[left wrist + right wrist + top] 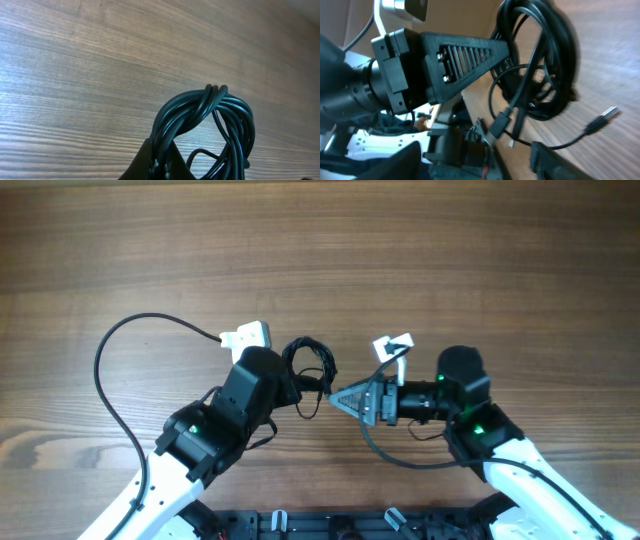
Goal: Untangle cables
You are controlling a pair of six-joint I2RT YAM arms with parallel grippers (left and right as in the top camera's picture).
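The cables [310, 362] are a small coil of thin black wires just off the wooden table's [320, 250] middle. My left gripper [298, 387] is shut on the coil's lower edge. In the left wrist view the coil [210, 117] rises as a loop out of the closed fingertips [150, 162]. My right gripper [336, 396] points left, right next to the coil. The right wrist view shows the coil [547, 60] pinched by the left arm's slotted finger [465, 55], with a dark plug [498, 122] and a metal-tipped plug [607, 114] dangling. My right gripper [475, 167] stands open, its fingers [555, 165] apart beneath those strands.
A thick black arm cable [108, 370] loops wide over the table on the left. Another arm cable [392, 457] curves under the right wrist. White camera modules [247, 337] sit on both wrists. A black frame [320, 525] runs along the front edge.
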